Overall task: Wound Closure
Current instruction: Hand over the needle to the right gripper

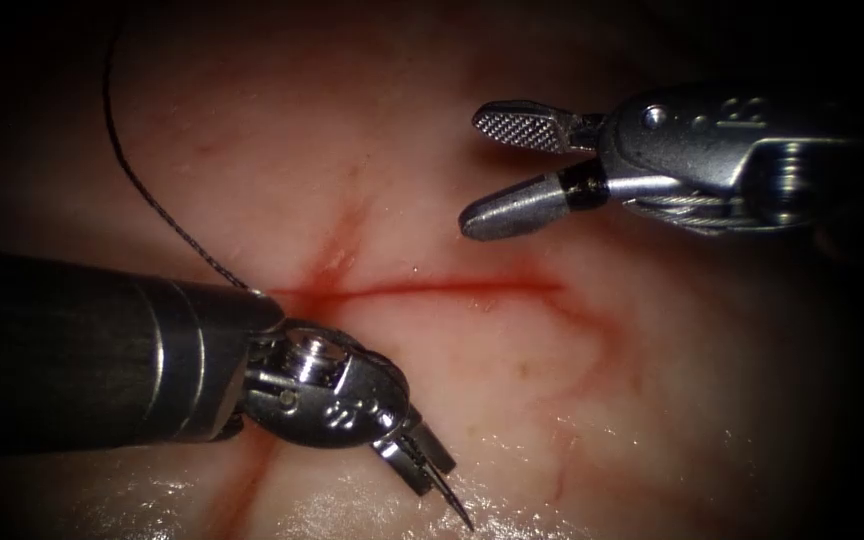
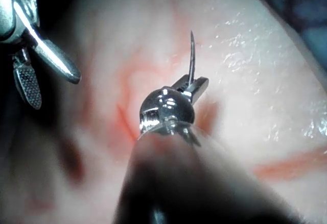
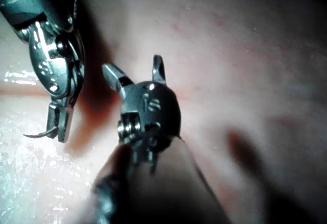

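The left gripper point(image 1: 430, 462) clamps the needle point(image 1: 455, 502) near the tissue's point(image 1: 452, 370) near edge, tip free. The right gripper point(image 1: 497, 170) hangs wide, empty, beyond the cut point(image 1: 432, 289) — so grip must stay firm, thread point(image 1: 152, 200) slack.

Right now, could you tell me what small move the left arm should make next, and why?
Probably turn the left pincer so the needle points toward the cut. That pincer is shut on the needle, whose short pointed end sticks out clear of the tissue, aimed away from the cut. The right pincer is open, holding nothing, above the cut.
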Controlling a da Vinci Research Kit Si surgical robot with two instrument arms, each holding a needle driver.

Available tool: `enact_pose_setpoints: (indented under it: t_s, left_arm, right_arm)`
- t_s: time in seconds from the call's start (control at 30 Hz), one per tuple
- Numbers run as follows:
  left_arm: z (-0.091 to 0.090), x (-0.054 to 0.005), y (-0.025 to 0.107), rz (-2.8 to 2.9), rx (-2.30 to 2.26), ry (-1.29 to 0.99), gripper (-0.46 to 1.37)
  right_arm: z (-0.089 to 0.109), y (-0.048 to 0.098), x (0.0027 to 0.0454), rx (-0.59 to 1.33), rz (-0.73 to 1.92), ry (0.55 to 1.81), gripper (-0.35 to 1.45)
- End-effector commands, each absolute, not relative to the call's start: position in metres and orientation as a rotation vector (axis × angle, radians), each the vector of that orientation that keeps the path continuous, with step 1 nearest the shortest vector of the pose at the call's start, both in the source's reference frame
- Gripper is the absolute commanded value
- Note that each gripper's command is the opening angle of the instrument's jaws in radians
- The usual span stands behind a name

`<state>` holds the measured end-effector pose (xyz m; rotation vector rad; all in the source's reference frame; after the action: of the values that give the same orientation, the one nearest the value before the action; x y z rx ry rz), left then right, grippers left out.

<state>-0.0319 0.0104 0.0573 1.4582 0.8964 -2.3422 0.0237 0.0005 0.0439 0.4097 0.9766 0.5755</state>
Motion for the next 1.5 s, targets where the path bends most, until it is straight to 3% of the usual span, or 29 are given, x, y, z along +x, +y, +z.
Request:
enact_pose_setpoints:
  t_s: [0.03, 0.3, 0.53, 0.7, 1.0, 1.17, 1.27, 1.4, 1.5]
  left_arm:
    - [0.057, -0.0315, 0.011, -2.366, 1.526, 0.934, -0.35]
    - [0.055, -0.0295, 0.014, -2.674, 1.844, 1.041, -0.35]
    - [0.056, -0.0278, 0.016, -2.640, 2.128, 1.079, -0.35]
    - [0.055, -0.0270, 0.017, -2.633, 2.379, 1.044, -0.35]
    - [0.053, -0.0251, 0.022, -2.181, 3.102, 0.997, -0.35]
    - [0.052, -0.0248, 0.024, -2.017, 3.294, 0.985, -0.25]
    - [0.051, -0.0252, 0.024, -1.825, 3.460, 0.980, -0.35]
    - [0.051, -0.0259, 0.023, -1.663, 3.555, 0.994, -0.35]
    - [0.051, -0.0266, 0.023, -1.656, 3.555, 0.996, -0.35]
  right_arm:
    - [0.044, 0.000, 0.0237, 0.419, 0.583, 0.975, 0.93]
    - [0.044, 0.000, 0.0229, 0.417, 0.580, 0.987, 0.93]
    - [0.043, 0.000, 0.0201, 0.354, 0.613, 1.093, 0.82]
    - [0.044, 0.000, 0.0198, 0.348, 0.637, 1.099, 0.88]
    - [0.045, -0.001, 0.0203, 0.374, 0.721, 1.084, 0.87]
    - [0.046, -0.002, 0.0204, 0.373, 0.757, 1.077, 0.86]
    - [0.047, -0.002, 0.0205, 0.368, 0.792, 1.080, 0.84]
    - [0.048, -0.002, 0.0208, 0.377, 0.870, 1.140, 0.79]
    - [0.048, -0.002, 0.0216, 0.372, 0.933, 1.211, 0.87]
